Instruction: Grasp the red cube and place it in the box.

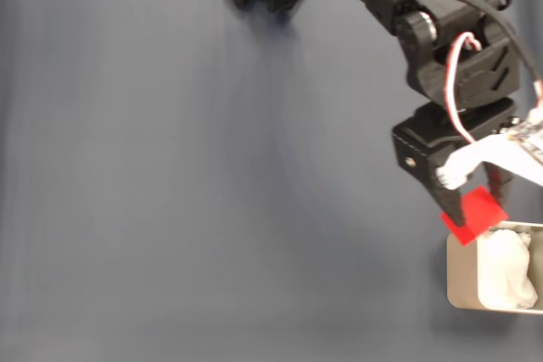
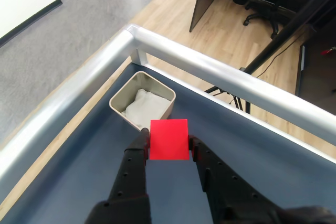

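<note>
Here we judge the red cube (image 2: pixel 168 139) light, stiff and matte, clamped on opposite flat faces by our fingers (image 2: pixel 137 153), just beside the box (image 2: pixel 157 84).

— What do we lose in the fixed view?
— The box (image 1: pixel 462 273), just below the fingers (image 1: pixel 450 199), runs off the right edge, so we cannot see its far wall. The arm above the fingers is cut by the top and right edges too.
— And the red cube (image 1: pixel 473 214)?
— Its upper corner is covered by the fingers, and it overlaps the box's top left corner.
— In the wrist view?
— The cube (image 2: pixel 168 139) between the fingers (image 2: pixel 137 153) hides part of the box's (image 2: pixel 118 102) near wall, and the bottom edge cuts the fingers' bases.
</note>
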Tool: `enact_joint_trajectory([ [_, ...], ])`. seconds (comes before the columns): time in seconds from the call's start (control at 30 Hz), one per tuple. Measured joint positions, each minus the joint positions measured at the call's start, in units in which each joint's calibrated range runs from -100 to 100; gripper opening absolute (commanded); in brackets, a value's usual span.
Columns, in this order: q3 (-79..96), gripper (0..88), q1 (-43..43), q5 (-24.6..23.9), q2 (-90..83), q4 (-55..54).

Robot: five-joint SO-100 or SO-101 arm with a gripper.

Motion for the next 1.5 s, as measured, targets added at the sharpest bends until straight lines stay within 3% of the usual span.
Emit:
enact_joint_trajectory([
  [1.5,-28.5,4.7,-3.4,-0.6,26.5,-1.8],
])
